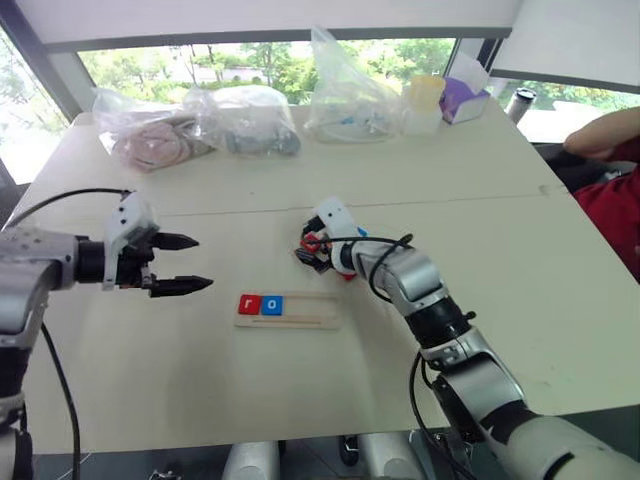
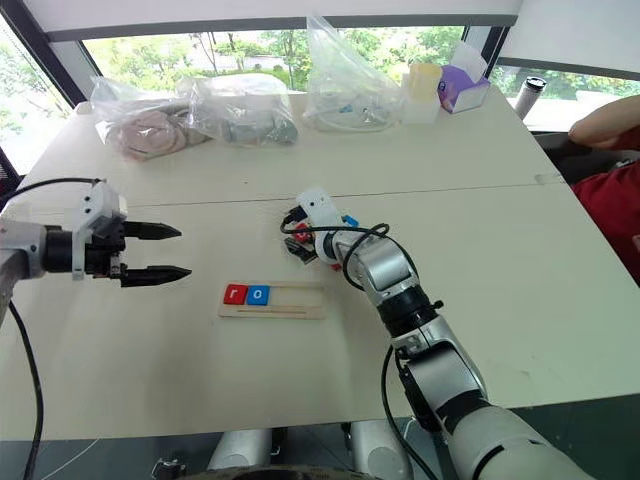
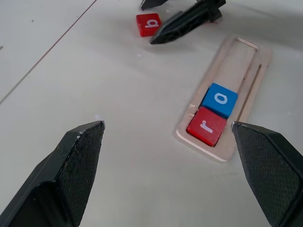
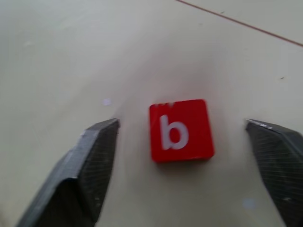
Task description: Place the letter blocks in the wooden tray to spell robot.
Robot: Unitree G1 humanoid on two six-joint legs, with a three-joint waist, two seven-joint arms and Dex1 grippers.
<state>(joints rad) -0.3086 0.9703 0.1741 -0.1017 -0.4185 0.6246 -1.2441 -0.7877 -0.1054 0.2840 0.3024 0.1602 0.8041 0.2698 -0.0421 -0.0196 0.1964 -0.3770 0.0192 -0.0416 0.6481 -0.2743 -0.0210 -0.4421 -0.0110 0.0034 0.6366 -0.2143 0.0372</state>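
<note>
Black fingers of the right pincer point(image 4: 182, 177) stand apart on either side of the red "b" block point(image 4: 180, 130), which lies flat on the tabletop point(image 1: 200, 380) between them with a gap at each side; the jaws are not closed on it. From the head views this pincer sits just beyond the right half of the wooden tray's far side, and its wrist housing and cable hide most of the block there. A bit of blue shows right beside that wrist, too small to read.

Relative to the tray, the left pincer point(image 1: 180, 263) hangs well off its left end, above the surface, jaws spread wide and holding nothing.

Inside the tray, the red "r" block point(image 1: 249, 304) fills the leftmost place and the blue "o" block point(image 1: 272, 304) touches it on the right; the other places are bare wood.

Far beyond the tray, along the tabletop's back edge, lie clear plastic bags point(image 1: 200, 125) with contents hard to make out, a pale yellow-lidded container point(image 1: 424, 100), a purple tissue box point(image 1: 464, 100) and a dark-capped bottle point(image 1: 521, 103). To the tray's far right a person's arm and red sleeve point(image 1: 612, 195) are cut off by the frame. Windows with green trees stand behind the pale, seamed tabletop.
</note>
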